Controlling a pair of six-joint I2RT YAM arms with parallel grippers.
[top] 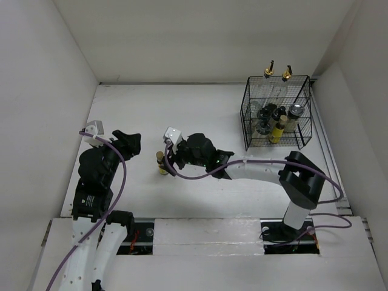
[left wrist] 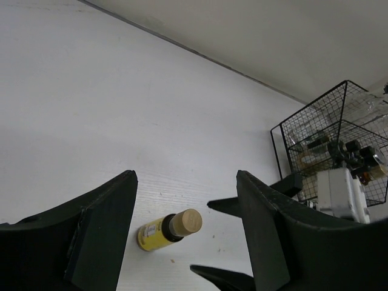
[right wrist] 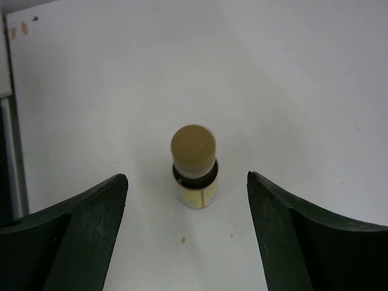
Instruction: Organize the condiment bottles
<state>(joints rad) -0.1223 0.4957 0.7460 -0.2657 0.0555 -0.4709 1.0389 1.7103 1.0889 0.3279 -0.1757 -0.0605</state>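
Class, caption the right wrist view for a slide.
Open right end effector facing an upright yellow bottle on the white table.

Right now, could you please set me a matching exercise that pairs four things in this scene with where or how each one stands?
Things:
1. lone yellow bottle
2. wire basket
3. gold-spouted cruets
4. right gripper

Places or states:
A. at the far right of the table, holding several bottles
B. jaws open, facing the lone yellow bottle
C. upright on the bare table, outside the basket
D. at the basket's back, spouts above its rim

Pairs: 1-C, 2-A, 3-D, 4-B
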